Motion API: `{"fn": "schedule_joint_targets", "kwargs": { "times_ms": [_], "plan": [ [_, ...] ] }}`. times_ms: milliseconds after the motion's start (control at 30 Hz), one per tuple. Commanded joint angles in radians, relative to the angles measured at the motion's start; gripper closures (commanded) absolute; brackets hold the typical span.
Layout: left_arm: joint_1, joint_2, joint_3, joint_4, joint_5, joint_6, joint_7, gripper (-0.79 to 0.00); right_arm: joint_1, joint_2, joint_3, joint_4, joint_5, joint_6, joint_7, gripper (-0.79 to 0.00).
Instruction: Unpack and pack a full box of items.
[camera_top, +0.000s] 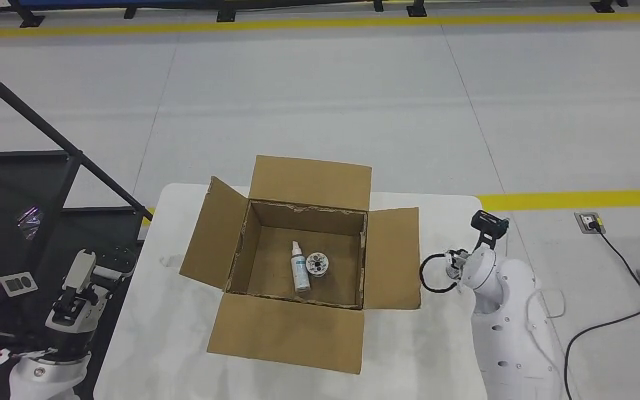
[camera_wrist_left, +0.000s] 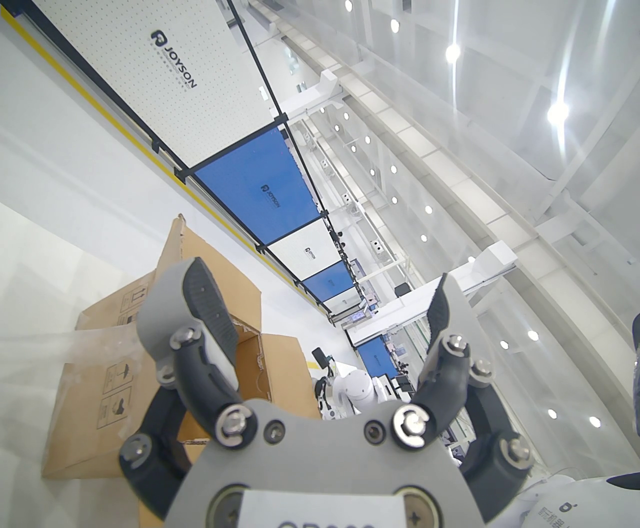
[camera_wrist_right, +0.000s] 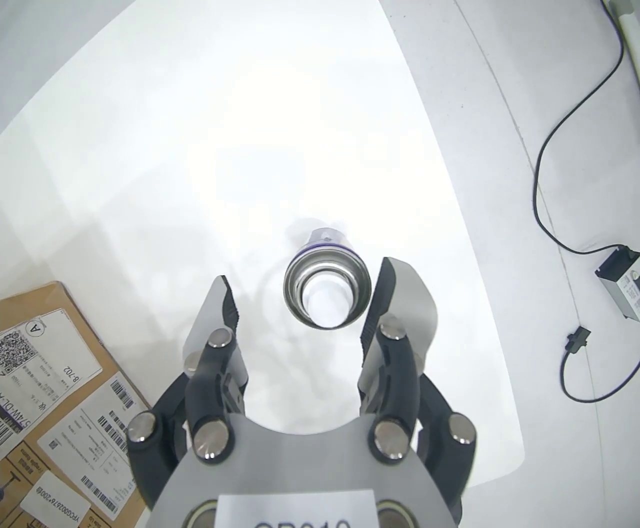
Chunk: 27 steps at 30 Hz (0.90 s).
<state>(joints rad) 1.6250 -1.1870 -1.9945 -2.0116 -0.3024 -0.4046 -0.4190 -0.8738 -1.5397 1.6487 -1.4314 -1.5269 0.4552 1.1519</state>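
Observation:
An open cardboard box (camera_top: 310, 185) stands in the middle of the white table (camera_top: 170, 300), all flaps folded out. Inside lie a white spray bottle (camera_top: 299, 266) and a small round white item (camera_top: 318, 264). To the right of the box, my right gripper (camera_wrist_right: 305, 277) is open over the table, with a metal can with a purple band (camera_wrist_right: 327, 295) standing upright between its fingertips, close to one pad. The same gripper (camera_top: 455, 265) hangs beside the box's right flap (camera_wrist_right: 50, 400). My left gripper (camera_wrist_left: 320, 272) is open and holds nothing, off the table's left edge (camera_top: 82, 265), tilted upward past the box (camera_wrist_left: 100, 380).
A black frame with dark cloth (camera_top: 40, 200) stands left of the table. A black cable and power adapter (camera_wrist_right: 620, 280) lie on the floor past the table's right edge. A floor socket (camera_top: 588, 221) sits on the far right. Bare table lies around the box.

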Motion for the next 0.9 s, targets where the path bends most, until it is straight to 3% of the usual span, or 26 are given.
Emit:
{"fn": "schedule_joint_targets", "kwargs": {
  "times_ms": [0,100,267,533,700,867],
  "plan": [
    [0.000,0.000,0.000,0.000,0.000,0.000,0.000,-0.785,0.009,0.001,0.004,0.020,0.009,-0.003,-0.008,-0.188],
    [0.000,0.000,0.000,0.000,0.000,0.000,0.000,-0.785,0.006,0.002,0.007,0.018,0.021,-0.001,-0.029,0.000],
    [0.000,0.000,0.000,0.000,0.000,0.000,0.000,-0.785,-0.035,0.002,-0.006,-0.090,0.009,0.026,-0.057,0.000],
    [0.000,0.000,0.000,0.000,0.000,0.000,0.000,-0.785,-0.114,-0.007,-0.113,-0.419,-0.037,0.035,-0.079,0.000],
    [0.000,0.000,0.000,0.000,0.000,0.000,0.000,-0.785,-0.139,-0.017,-0.262,-0.623,-0.012,-0.034,-0.155,0.000],
    [0.000,0.000,0.000,0.000,0.000,0.000,0.000,-0.785,-0.072,-0.025,-0.416,-0.616,0.043,-0.193,-0.138,0.000]
  ]
}}
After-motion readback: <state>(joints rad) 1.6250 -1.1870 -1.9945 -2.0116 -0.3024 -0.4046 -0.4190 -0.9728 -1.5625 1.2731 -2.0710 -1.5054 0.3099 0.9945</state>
